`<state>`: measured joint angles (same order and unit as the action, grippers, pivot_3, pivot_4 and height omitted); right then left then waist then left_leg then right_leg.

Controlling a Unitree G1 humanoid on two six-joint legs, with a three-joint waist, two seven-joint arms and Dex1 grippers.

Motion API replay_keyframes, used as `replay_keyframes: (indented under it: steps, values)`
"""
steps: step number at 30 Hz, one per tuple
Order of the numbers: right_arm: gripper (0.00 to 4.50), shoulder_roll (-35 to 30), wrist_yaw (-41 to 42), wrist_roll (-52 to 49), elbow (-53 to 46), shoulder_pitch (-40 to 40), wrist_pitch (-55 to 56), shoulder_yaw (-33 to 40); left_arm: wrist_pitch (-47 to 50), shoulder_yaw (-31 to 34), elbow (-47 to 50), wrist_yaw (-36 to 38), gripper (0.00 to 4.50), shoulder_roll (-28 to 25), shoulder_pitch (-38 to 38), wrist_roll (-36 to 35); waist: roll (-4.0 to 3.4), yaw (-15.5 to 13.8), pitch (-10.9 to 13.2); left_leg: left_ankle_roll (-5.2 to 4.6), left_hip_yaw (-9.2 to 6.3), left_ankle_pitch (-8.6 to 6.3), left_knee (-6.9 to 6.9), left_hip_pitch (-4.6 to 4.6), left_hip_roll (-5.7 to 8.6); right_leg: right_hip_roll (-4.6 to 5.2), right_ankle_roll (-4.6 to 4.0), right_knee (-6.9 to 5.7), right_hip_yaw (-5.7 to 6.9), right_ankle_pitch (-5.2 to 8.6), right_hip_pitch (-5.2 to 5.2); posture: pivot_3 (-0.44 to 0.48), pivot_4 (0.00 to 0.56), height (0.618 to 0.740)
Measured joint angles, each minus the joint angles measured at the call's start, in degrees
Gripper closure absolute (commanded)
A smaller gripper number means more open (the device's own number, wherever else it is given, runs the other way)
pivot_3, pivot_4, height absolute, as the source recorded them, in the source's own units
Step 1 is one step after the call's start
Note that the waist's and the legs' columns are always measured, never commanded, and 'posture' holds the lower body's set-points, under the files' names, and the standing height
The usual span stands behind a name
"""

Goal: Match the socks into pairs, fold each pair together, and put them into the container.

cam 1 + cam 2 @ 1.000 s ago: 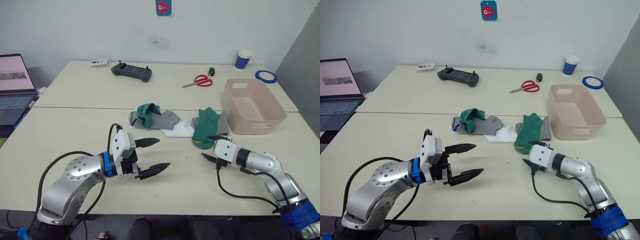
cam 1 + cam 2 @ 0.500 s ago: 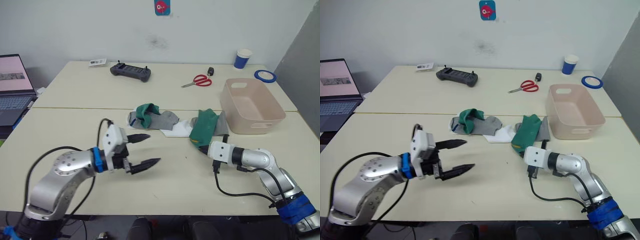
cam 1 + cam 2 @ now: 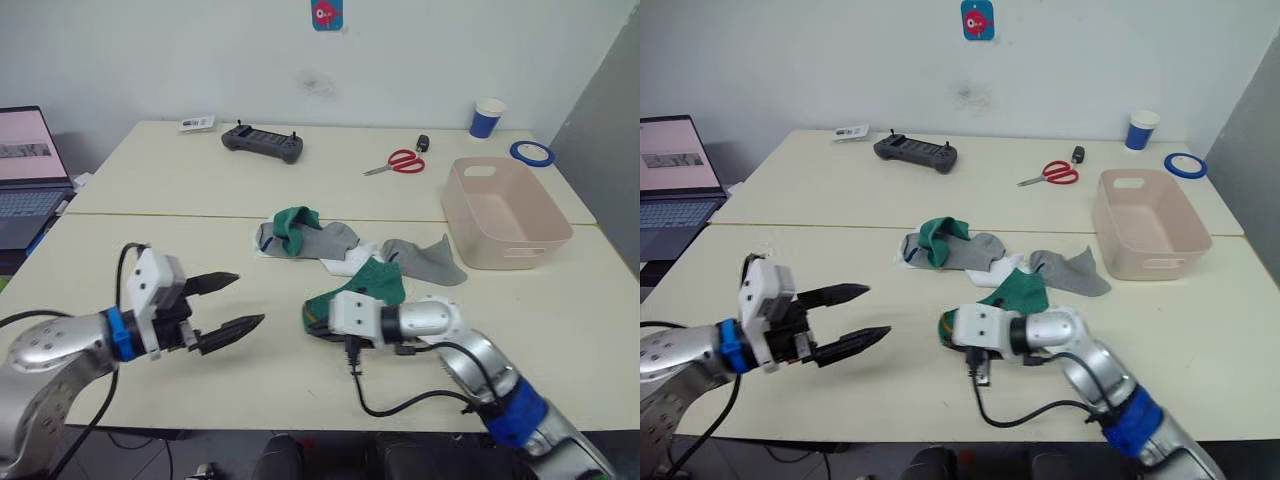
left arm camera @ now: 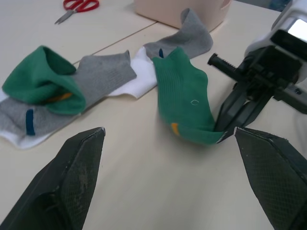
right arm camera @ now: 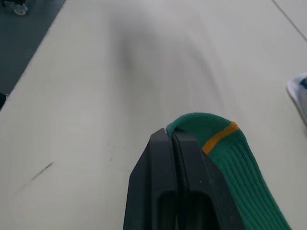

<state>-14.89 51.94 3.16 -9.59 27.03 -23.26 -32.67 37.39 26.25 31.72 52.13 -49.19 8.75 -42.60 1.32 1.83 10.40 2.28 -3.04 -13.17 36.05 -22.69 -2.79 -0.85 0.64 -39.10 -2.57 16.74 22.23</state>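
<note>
The right gripper (image 5: 173, 143) has its two flat black fingers pressed together on the cuff end of a dark green sock (image 4: 184, 98), a ribbed knit with a thin orange stripe near the pinched edge. That sock has its pinched end held up off the smooth cream table (image 3: 150, 180), midway to the front edge, trailing back toward the heap of the others.

The left gripper (image 3: 227, 304) hangs above the table well to the left of it, its pointed, textured black fingers spread wide with nothing between them.

In the heap, a second green sock (image 3: 294, 224) sits bunched and half turned in on itself over a flat grey sock (image 3: 330, 238), with soft white fabric (image 3: 352, 263) (its outline mostly hidden) peeking from beneath. Another grey sock (image 3: 424, 259) lies limp and creased just beside the container (image 3: 508, 215), a pale pink, smooth-walled plastic tub with rounded corners and a handle slot, standing at the table's right side.
</note>
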Motion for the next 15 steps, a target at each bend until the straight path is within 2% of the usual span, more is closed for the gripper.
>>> replay_keyframes:
  steps: [2,5,7,9,15]
  values:
    - [4.47,4.96,-1.81,0.13,3.53,0.77,-2.8,-1.77,1.25,2.1,0.74,-0.29,0.0,-0.08,1.94,-0.61,-0.03,-0.04,0.01,0.0,-0.02,0.0,0.0,-0.01,-0.01,0.0,-0.02,-0.01,0.01,0.0,0.02,0.0,0.15,0.74]
    - [3.95,7.59,-3.34,0.35,6.69,1.57,-3.94,-3.23,2.07,3.8,1.41,-0.31,0.0,-0.11,3.66,-1.3,-0.01,-0.27,0.01,0.01,-0.05,0.0,0.0,-0.03,0.04,0.02,-0.03,0.01,0.04,0.01,0.02,0.0,0.15,0.74]
    - [3.37,7.14,-3.4,0.23,6.7,1.61,-4.79,-3.24,2.23,4.38,1.48,-0.35,0.0,-0.08,5.14,-1.31,0.0,-0.27,0.0,0.02,0.02,0.0,0.0,-0.03,0.09,0.07,-0.01,0.04,0.02,0.01,0.01,0.0,0.15,0.74]
    - [2.61,5.4,-3.14,-0.03,5.25,1.46,-6.58,-2.62,2.23,4.46,1.44,-0.62,0.0,0.41,5.98,-1.3,0.0,-0.22,0.0,0.02,0.06,0.0,0.01,-0.03,0.09,0.12,0.0,0.06,0.01,0.0,0.02,0.0,0.15,0.74]
    - [0.42,-0.91,-0.27,-3.61,-5.78,0.82,-11.38,-0.33,2.25,3.27,-0.4,-4.44,0.0,5.03,4.84,-1.44,0.0,-0.08,0.0,0.02,-0.07,0.0,-0.05,-0.01,-0.01,0.04,-0.07,0.01,0.03,0.04,0.03,0.0,0.15,0.74]
